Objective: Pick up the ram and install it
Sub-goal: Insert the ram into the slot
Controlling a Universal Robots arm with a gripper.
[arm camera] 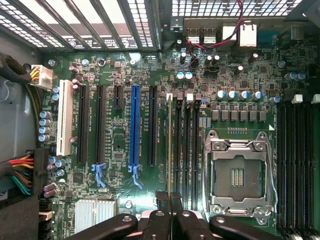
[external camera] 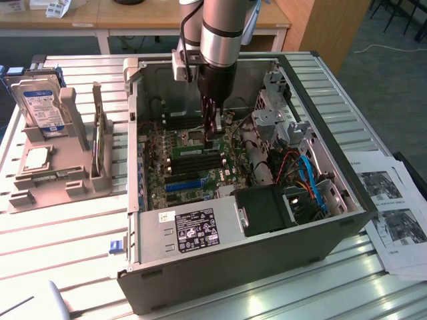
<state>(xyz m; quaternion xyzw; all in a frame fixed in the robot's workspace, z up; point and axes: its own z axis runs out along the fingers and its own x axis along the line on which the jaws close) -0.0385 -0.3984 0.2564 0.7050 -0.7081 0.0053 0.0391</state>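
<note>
Our gripper (arm camera: 169, 198) seems clenched on the ram (arm camera: 169, 145), which hangs edge-on over the memory slots (arm camera: 185, 150), at one o'clock of the blue slot (external camera: 183, 185) in the exterior view. We should hold it square and press evenly.

case (external camera: 220, 263) open | hard drive (external camera: 43, 107) upright in grey stand (external camera: 57, 179) | papers (external camera: 393, 220) exterior view's right | blue slot (arm camera: 134, 125) on motherboard (arm camera: 111, 150)

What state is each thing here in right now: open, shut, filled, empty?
computer case: open, side panel off.
ram: held on edge above the memory slots.
gripper: shut, over the ram's end.
neighbouring memory slots: empty.
blue expansion slot: empty.
processor socket: empty.
hard drive: upright in a grey stand.
</note>
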